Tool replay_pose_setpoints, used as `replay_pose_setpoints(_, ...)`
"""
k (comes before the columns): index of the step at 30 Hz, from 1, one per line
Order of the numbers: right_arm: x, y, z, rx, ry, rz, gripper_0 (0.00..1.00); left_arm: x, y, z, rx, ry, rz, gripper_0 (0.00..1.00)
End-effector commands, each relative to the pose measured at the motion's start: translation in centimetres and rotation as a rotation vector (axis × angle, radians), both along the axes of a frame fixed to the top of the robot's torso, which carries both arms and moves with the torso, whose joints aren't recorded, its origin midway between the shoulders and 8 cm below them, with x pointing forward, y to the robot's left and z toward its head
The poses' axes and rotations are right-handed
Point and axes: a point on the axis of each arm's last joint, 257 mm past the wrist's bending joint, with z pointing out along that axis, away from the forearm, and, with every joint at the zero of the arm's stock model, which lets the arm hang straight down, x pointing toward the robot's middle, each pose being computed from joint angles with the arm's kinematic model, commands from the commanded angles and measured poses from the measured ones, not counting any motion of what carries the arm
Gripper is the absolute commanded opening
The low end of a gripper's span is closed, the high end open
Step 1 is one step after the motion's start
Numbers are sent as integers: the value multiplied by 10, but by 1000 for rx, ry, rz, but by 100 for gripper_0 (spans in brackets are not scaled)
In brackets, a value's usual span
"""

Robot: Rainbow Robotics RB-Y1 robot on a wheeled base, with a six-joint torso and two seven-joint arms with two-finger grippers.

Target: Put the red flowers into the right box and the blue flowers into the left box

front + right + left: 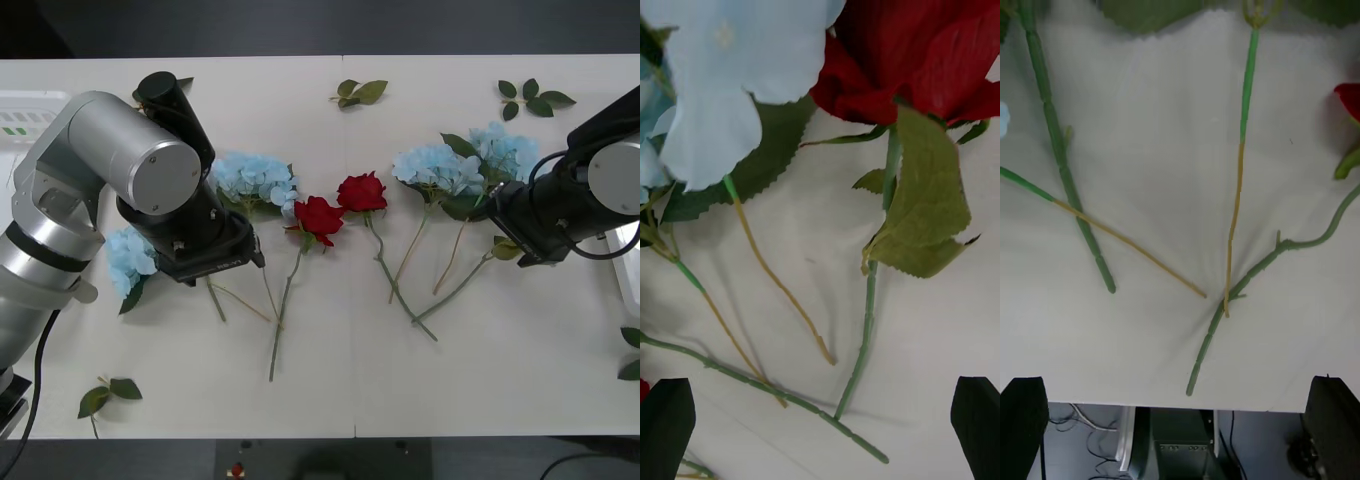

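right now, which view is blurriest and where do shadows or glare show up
Right wrist view: softest, the near blue flowers and red flowers out of focus, faint stem shadows on the table. Left wrist view: stems sharp, soft shadows beside them. Front view: even light, a bright sheen on the left arm's silver housing, shadow under the left end effector.
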Motion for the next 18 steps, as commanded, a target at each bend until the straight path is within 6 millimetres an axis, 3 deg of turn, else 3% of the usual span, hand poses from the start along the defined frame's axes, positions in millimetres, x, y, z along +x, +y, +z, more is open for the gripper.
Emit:
replay_pose_setpoints(1,9,-11,1,-71,-38,58,100,23,-4,6,-35,-18,61,100)
replay_pose_setpoints(10,17,-16,-24,-123,-68,76,100,24,-6,-20,-47,70,149,100)
replay_pose_setpoints(18,23,-15,-45,-132,-71,69,100,15,-21,-31,-54,100,246,100)
